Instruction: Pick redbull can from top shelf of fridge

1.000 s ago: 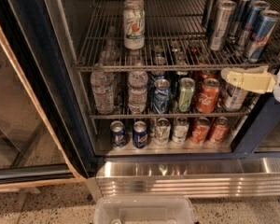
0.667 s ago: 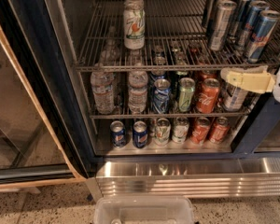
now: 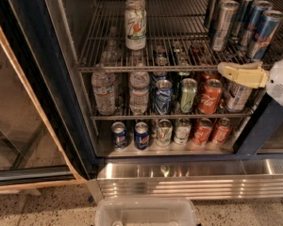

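Tool (image 3: 232, 72), openness unclear, hangs below-left of the redbull can (image 3: 264, 35), apart.

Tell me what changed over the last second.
The gripper edged slightly up and left, now level with the top shelf front rail. No drink was taken. The redbull can and the other drinks in the fridge stayed put.

Single view, probably head-high, looks down into fridge (image 3: 40, 74); end effector (image 3: 241, 74) at right edge.
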`<state>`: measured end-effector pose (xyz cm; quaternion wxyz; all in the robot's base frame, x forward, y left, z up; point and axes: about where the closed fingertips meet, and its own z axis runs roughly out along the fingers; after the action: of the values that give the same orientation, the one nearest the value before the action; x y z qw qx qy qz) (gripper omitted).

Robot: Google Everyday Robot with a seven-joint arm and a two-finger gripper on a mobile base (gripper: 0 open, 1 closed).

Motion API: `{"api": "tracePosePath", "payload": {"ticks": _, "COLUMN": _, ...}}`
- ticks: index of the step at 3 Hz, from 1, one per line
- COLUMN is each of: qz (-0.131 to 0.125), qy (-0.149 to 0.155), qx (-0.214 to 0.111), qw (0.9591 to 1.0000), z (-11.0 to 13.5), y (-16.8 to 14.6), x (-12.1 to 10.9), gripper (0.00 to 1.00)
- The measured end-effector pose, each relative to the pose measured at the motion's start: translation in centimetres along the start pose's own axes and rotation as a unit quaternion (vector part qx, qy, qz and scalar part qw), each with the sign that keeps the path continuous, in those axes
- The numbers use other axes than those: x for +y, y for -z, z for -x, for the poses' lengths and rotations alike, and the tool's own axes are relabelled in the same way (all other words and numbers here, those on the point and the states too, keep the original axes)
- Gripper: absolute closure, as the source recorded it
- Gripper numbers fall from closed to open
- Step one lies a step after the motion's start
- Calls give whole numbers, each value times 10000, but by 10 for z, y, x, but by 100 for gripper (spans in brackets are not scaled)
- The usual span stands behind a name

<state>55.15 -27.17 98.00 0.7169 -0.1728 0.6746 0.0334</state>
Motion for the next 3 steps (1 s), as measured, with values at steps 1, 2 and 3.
{"api": "tracePosePath", "payload": {"ticks": 1, "qz": -162, "qy": 45, "qx": -251, "qw": 9995, "z": 5, "y": -7, "x": -6, "gripper": 15}}
{"api": "tracePosePath", "payload": {"ticks": 2, "qz": -213, "qy": 31, "qx": -397, "qw": 9990, "z": 8, "y": -14, "x": -8, "gripper": 24}}
{"api": "tracePosePath", "payload": {"ticks": 3, "qz": -255, "qy": 39, "qx": -492, "qw": 9985, "z": 10, "y": -17, "x": -10, "gripper": 15}}
